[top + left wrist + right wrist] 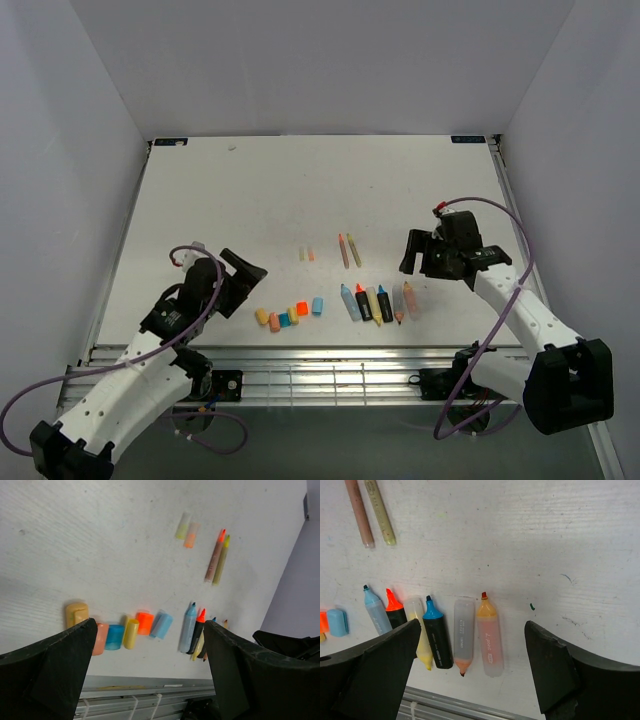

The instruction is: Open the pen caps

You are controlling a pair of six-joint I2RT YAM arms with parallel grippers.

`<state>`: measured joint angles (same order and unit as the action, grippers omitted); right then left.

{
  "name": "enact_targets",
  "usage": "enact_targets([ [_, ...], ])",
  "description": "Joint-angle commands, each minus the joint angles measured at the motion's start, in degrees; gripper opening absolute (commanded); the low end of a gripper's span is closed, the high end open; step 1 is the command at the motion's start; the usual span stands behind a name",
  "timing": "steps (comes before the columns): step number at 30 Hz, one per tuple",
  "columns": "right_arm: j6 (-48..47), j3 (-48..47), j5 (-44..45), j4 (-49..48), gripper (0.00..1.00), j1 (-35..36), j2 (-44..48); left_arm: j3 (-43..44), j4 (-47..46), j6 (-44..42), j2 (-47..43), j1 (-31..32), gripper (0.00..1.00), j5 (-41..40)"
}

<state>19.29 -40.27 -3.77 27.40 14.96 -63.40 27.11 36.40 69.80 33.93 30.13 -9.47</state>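
Right now we are looking at both arms poised over the white table point(300, 180), neither touching anything. The left gripper point(243, 284) is hanging with its jaws spread wide and empty, just left of the row of pen caps point(290, 315). Its wrist view is framing that row between its two dark fingers point(50, 670). Reading left to right there, we are seeing a yellow-orange cap point(76, 614), a pink cap point(100, 637), a teal cap point(114, 636), a yellow cap point(131, 633), an orange cap point(145, 622) and a blue cap point(162, 625). All are lying loose close to the table's near edge, most of them touching their neighbours. Two pale caps point(183, 526) are lying side by side farther up the table, well apart from the row. The right gripper point(408, 255) is also gaping wide and holding nothing, just right of six markers point(436, 635) lying side by side with coloured tips showing. Two thin pens point(359, 512) are lying beyond them.
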Motion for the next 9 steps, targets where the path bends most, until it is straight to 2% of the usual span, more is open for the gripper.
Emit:
enact_targets([
  [1,-2.41,-3.76,1.22,4.94,0.9,-0.28,0.56,6.01,-2.11,-3.08,3.76,0.1,0.98,-0.29],
  [5,-4.08,-2.02,-0.71,4.69,0.9,-0.28,1.34,6.29,-7.04,-3.62,5.26,0.1,0.98,2.7],
  [7,-4.61,0.01,-4.64,2.32,0.9,-0.28,2.39,5.06,-9.93,-3.71,6.4,0.1,0.98,4.19],
  [9,-5.4,0.37,-6.15,2.4,0.9,-0.2,2.57,4.01,-13.01,-4.05,7.02,0.1,0.98,8.23],
])
